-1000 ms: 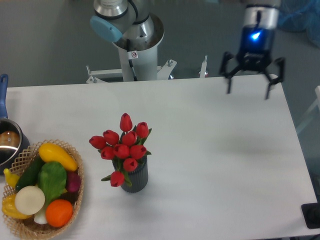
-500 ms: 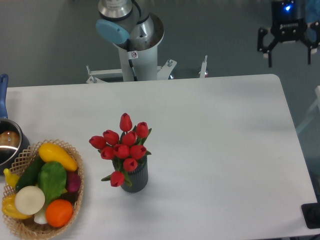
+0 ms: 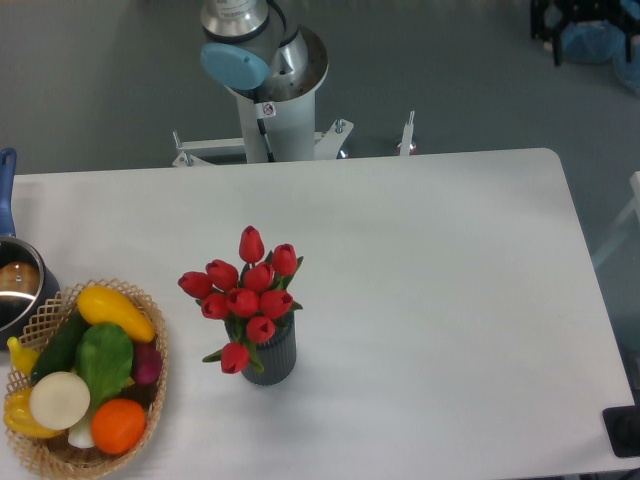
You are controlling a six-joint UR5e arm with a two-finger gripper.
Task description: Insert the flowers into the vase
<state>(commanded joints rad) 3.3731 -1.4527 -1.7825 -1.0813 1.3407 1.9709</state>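
The white rectangular tabletop (image 3: pixel 430 300) has its rounded far right corner in view, and its right edge slants down toward the lower right; the whole right half of its surface is bare white, and the things on it sit along the left side and at left of centre. The short dark grey ribbed vase (image 3: pixel 270 352) stands upright left of centre, well in from every edge; the bunch of red tulip buds with green stems and leaves (image 3: pixel 243 295) stands in its mouth, long axis roughly vertical, buds up and fanned slightly toward the left, one bud drooping over the vase's left rim. A woven wicker basket of coloured vegetables (image 3: pixel 150 400) sits at the near left corner, and a metal pot with a blue handle (image 3: pixel 15 290) is cut off by the left edge. The pale grey robot base column (image 3: pixel 272 100) rises beyond the far edge; a small sticker on it is too small to read. Of the black pincer (image 3: pixel 590 30) only dark finger parts show at the top right corner, high and well apart from the flowers; whether it is spread or closed I cannot tell.
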